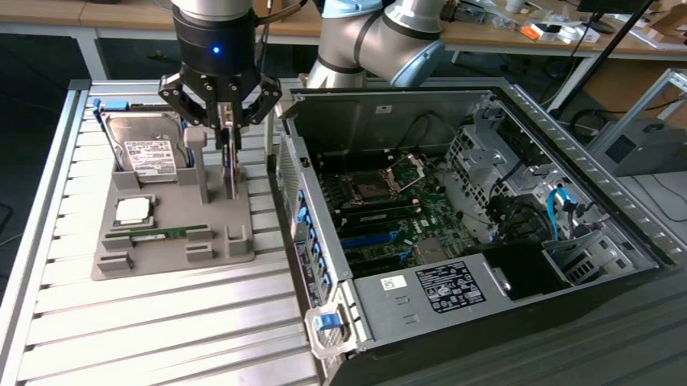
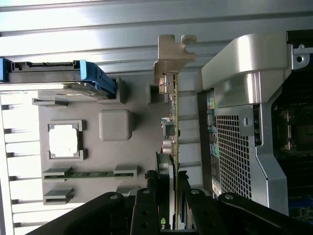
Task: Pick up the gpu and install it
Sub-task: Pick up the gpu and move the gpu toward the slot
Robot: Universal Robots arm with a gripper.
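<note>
The gpu (image 1: 231, 165) stands on edge in a slot of the grey holder tray (image 1: 161, 253), at the side nearest the computer case. In the wrist view the gpu (image 2: 172, 115) appears edge-on, a thin board with its silver end bracket at the far end. My gripper (image 1: 224, 121) hangs straight above the card. Its black fingers (image 2: 146, 208) press against both faces of the board's upper edge, so the gripper (image 2: 167, 200) is shut on the gpu. The card's lower edge still looks to be in the holder (image 2: 142, 142).
The holder also carries a silver hard drive (image 1: 145, 149), a processor chip (image 1: 133, 211) and a green RAM stick (image 1: 166, 233). The open computer case (image 1: 322, 241) lies just to the exterior view's right, its motherboard (image 1: 397, 217) exposed. The case wall (image 2: 239, 83) is close beside the card.
</note>
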